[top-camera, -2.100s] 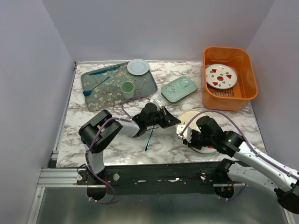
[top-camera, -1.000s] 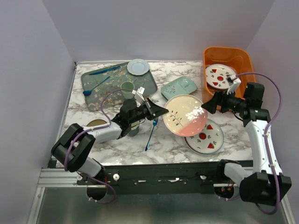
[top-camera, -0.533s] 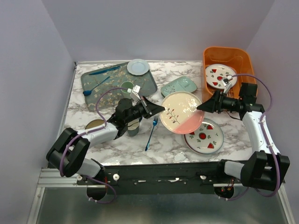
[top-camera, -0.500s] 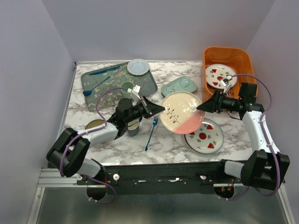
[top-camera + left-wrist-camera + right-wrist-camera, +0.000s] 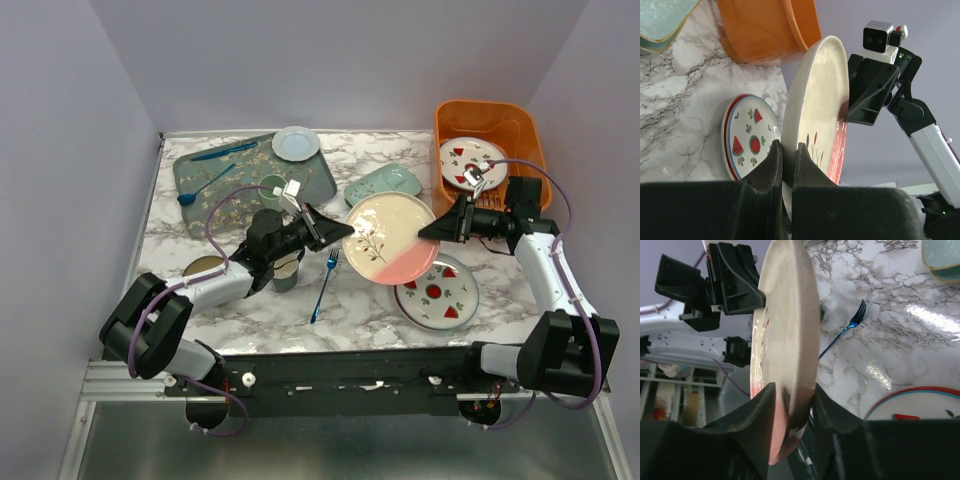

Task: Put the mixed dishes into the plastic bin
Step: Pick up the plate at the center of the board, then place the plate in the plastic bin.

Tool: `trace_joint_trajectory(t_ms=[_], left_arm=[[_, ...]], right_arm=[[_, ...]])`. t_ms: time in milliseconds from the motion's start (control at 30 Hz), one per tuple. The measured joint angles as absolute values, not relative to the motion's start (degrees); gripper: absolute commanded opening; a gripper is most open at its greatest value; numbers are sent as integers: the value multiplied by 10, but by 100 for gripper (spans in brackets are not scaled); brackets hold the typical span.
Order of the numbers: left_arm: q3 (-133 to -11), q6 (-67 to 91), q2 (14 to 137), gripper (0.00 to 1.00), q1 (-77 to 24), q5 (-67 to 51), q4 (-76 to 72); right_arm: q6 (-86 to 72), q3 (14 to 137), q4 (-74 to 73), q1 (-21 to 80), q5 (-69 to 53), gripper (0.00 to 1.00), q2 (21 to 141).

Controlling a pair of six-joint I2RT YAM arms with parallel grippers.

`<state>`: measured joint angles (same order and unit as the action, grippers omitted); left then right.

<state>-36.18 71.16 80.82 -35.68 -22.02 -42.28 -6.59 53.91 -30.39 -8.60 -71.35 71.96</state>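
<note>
Change since 1 second ago: the cream-and-pink plate (image 5: 390, 240) is farther from the near table edge and a little closer to the orange plastic bin (image 5: 538, 175). The right gripper (image 5: 432, 229) has come in onto its rim.

Finding 1. The plate hangs tilted in the air above the marble table (image 5: 380, 322). It is just left of the bin's near corner and outside the bin.

Finding 2. The left gripper (image 5: 787, 152) holds the rim on the side away from the bin. Its fingers are drawn narrow and press the plate's 2 faces.

Finding 3. The right gripper (image 5: 792, 400) straddles the rim on the bin side. Its fingers are set narrow, with room left around the plate's edge. It is still closing and does not appear to be gripping yet, though contact on the far face is partly hidden.

Finding 4. 1 watermelon plate (image 5: 460, 156) lies flat inside the bin. The other watermelon plate (image 5: 437, 292) lies on the table in front of the bin, partly under the held plate. The pale-green divided dish (image 5: 383, 185) lies left of the bin, untouched.

Assessment: the step in hand is a handover of the plate from the left arm to the right, on the way to the bin. The next move calls for the left gripper to open and draw back away from the bin, but only once the right hold is firm. The right arm must then lift the plate over the bin's wall and lower it onto the plate already inside. A wide plate held at 1 rim point may pivot, so the transfer should be slow.
</note>
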Motion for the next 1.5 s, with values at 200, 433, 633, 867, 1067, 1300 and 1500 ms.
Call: trace_joint_trajectory(t_ms=[200, 433, 633, 867, 1067, 1300, 1500], left_arm=[[-375, 696, 809, 5, -355, -228, -439], [-383, 695, 800, 73, -348, -228, -431], [-390, 633, 715, 96, -319, -212, -343], [-390, 537, 570, 99, -285, -150, -223], [-389, 473, 473, 99, -264, -121, -120], [-370, 416, 387, 99, -259, -93, -12], [-343, 403, 346, 99, -259, -79, 29]], right_arm=[[-96, 540, -301, -92, -732, 0, 740], [-98, 559, -299, -106, -761, 0, 755], [-103, 602, -293, -161, -782, 0, 771], [-204, 608, -177, -207, -761, 0, 775], [-323, 613, -45, -220, -706, 0, 794], [-418, 658, 56, -224, -602, 0, 851], [-489, 675, 114, -227, -516, 0, 886]])
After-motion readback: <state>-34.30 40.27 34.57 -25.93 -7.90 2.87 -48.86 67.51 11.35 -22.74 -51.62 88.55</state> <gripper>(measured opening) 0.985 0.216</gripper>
